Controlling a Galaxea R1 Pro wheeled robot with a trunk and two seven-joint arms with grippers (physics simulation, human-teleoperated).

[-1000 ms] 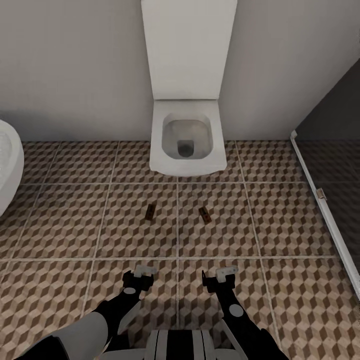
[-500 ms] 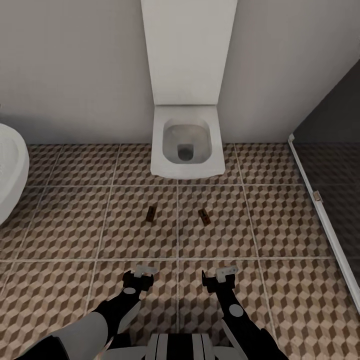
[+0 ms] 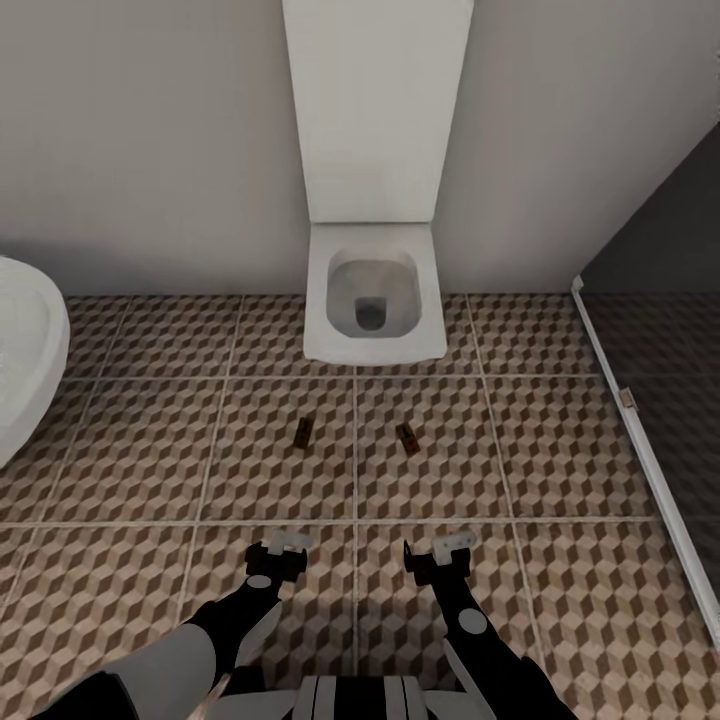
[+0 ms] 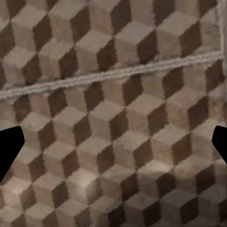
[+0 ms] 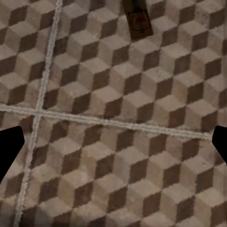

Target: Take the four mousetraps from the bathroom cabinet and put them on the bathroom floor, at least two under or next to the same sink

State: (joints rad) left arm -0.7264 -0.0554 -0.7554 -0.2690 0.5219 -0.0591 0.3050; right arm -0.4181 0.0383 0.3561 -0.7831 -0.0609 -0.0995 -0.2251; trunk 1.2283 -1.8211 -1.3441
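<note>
Head view: two mousetraps on the bathroom floor [image 3: 130, 450], left mousetrap [image 3: 302, 431] and right mousetrap [image 3: 407, 438], one either side of a grout line, on the tiles in front of the wall-hung toilet [image 3: 372, 300]. White curved fixture edge [image 3: 25, 350] at left, shower screen rail [image 3: 640, 450] at right. Left gripper [image 3: 289, 544] and right gripper [image 3: 452, 545] hang low over the tiles on the near side of the traps, well apart from them, nothing between the fingers. Left wrist view: bare cube-pattern tile with one grout line, dark fingertip [image 4: 9, 146] at each side edge, so jaws are wide and empty. Right wrist view: same story, fingertips [image 5: 9, 146] at the edges, jaws wide, empty; one mousetrap [image 5: 137, 19] lies flat on the tile ahead, past a grout crossing. Progress, my read: two of four are down on the floor. Two left to fetch from the cabinet. These two sit by the toilet, no sink visible near them, so the sink condition looks unmet.
</note>
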